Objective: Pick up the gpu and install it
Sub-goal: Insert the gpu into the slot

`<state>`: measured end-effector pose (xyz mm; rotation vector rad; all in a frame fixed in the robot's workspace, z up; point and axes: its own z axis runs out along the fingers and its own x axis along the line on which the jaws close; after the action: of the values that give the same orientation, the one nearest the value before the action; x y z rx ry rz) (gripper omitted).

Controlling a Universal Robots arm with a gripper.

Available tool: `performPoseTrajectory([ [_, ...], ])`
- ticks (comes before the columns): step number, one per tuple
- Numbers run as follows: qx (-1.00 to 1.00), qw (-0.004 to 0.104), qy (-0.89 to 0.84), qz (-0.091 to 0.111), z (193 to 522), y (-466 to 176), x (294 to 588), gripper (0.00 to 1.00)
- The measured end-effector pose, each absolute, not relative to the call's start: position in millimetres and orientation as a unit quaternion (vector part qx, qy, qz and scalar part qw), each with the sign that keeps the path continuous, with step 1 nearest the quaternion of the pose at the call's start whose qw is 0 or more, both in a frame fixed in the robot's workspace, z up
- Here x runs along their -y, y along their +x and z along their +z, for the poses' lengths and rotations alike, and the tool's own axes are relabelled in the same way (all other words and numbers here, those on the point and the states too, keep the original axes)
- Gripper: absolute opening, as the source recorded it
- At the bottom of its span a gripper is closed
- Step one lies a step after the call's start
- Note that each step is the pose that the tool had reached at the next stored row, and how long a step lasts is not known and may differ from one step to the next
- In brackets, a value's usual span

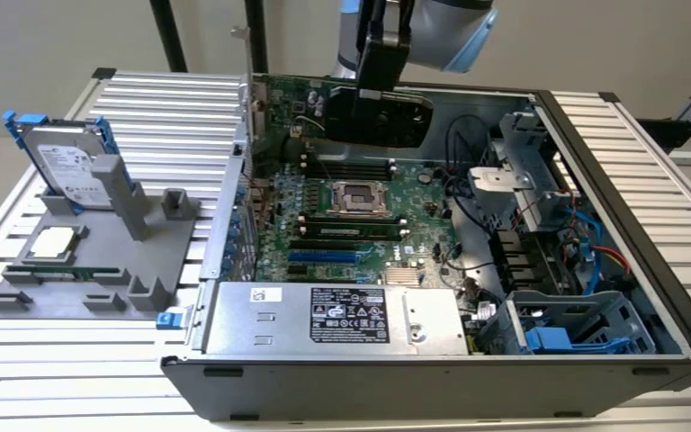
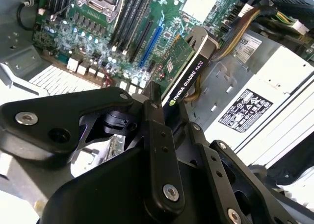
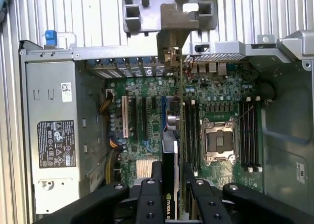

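- I read the gripper (image 1: 380,90) in the upper centre of the exterior view, hanging from the arm above the open computer case (image 1: 619,202).
- Its fingers (image 3: 149,194) are drawn in narrow and clamped on the gpu (image 1: 376,117). In the first wrist view, one finger lies against each flat side of the card.
- The gpu is gripped at its upper edge and stands on edge. Its black cooler face is turned toward the exterior camera.
- The card hangs in the air over the far part of the motherboard (image 1: 345,207) and is not seated in any slot.
- In the second wrist view I see the green circuit face and the black cooler side of the card. The motherboard lies beyond it, apart from it.
- In the first wrist view the card shows edge-on. It runs lengthwise across the board, between the expansion slots (image 3: 125,116) and the memory slots (image 3: 191,131).
- The processor socket (image 1: 355,193) sits at the centre of the exterior view, below the lower edge of the card in the frame.
- The power supply (image 1: 334,315) fills the lower centre of the exterior view, against the near wall of the case.
- At the exterior view's left, a grey fixture (image 1: 141,261) stands on the slatted table (image 1: 58,360), just beside the case.
- The fixture carries a hard drive (image 1: 67,166) with blue rails, propped upright. A processor (image 1: 55,243) lies flat below the drive in the frame.
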<state>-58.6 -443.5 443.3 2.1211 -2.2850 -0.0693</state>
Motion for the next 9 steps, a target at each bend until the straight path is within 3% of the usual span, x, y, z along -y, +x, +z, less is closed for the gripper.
performPoseTrajectory([
  [9, 0.733, 0.010, 0.680, -0.021, 441.6, -58.6, 443.5, 0.00],
])
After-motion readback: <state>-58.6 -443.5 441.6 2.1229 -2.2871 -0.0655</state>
